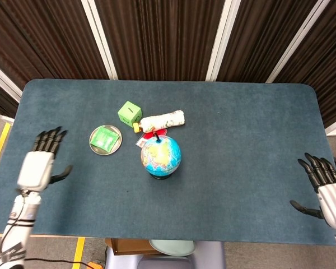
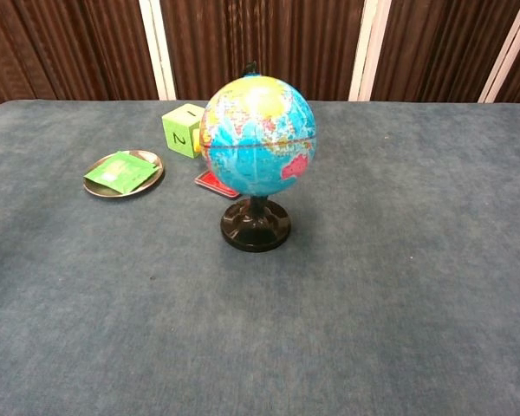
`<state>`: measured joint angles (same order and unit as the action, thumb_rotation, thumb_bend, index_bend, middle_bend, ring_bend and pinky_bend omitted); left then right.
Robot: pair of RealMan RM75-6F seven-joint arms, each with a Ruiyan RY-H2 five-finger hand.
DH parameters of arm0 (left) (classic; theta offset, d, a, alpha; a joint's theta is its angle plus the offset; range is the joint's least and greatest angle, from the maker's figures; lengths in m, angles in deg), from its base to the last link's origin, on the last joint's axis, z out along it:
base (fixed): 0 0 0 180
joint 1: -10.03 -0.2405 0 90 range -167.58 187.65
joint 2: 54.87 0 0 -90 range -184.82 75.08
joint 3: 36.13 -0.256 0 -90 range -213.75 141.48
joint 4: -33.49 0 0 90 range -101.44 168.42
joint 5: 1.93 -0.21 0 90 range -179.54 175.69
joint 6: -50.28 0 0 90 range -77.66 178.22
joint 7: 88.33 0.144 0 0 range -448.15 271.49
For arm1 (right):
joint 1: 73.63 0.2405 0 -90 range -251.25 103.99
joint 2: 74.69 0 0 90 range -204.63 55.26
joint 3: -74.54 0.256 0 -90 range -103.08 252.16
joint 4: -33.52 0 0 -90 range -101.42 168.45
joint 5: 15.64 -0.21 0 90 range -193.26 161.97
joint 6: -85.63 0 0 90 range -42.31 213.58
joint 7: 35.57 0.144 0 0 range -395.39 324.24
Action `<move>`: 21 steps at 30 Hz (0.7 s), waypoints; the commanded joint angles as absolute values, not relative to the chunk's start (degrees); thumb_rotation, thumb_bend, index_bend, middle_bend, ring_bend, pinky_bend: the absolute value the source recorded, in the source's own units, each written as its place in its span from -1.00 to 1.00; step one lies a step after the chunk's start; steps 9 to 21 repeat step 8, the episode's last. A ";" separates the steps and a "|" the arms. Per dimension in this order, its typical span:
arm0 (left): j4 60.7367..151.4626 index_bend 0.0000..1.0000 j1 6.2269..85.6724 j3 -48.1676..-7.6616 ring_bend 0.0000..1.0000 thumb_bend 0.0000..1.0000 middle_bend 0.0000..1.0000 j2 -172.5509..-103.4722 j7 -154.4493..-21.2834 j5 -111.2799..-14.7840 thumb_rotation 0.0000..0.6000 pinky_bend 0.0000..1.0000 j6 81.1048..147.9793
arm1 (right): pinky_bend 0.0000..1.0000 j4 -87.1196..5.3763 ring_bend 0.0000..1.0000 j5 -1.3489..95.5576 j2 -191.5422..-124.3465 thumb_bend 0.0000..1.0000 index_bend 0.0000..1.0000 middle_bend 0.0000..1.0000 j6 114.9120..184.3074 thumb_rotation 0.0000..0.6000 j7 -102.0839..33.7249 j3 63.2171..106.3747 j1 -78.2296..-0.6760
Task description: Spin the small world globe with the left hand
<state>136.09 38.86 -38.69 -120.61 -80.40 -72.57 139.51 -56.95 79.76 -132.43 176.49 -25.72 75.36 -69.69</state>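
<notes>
The small world globe (image 1: 161, 155) (image 2: 258, 135) stands upright on its black round base (image 2: 255, 225) near the middle of the blue table. My left hand (image 1: 39, 162) hovers at the table's left edge, far from the globe, fingers spread and holding nothing. My right hand (image 1: 328, 187) is at the table's right front corner, fingers spread and empty. Neither hand shows in the chest view.
A green numbered cube (image 1: 129, 112) (image 2: 182, 129), a white bottle (image 1: 162, 119) and a red flat item (image 2: 214, 181) lie just behind the globe. A metal dish (image 1: 93, 144) (image 2: 149, 161) with a green packet (image 1: 106, 137) sits to its left.
</notes>
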 commanded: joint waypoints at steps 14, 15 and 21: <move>125.01 -0.95 21.81 -45.35 -1.00 -0.40 -1.00 -121.33 -93.78 -82.60 1.00 -1.00 148.71 | -1.00 -57.53 -1.00 79.10 -133.72 -0.67 -1.00 -0.87 176.89 1.00 -27.00 75.01 -70.74; 125.01 -0.95 21.81 -45.35 -1.00 -0.40 -1.00 -121.33 -93.78 -82.60 1.00 -1.00 148.71 | -1.00 -57.53 -1.00 79.10 -133.72 -0.67 -1.00 -0.87 176.89 1.00 -27.00 75.01 -70.74; 125.01 -0.95 21.81 -45.35 -1.00 -0.40 -1.00 -121.33 -93.78 -82.60 1.00 -1.00 148.71 | -1.00 -57.53 -1.00 79.10 -133.72 -0.67 -1.00 -0.87 176.89 1.00 -27.00 75.01 -70.74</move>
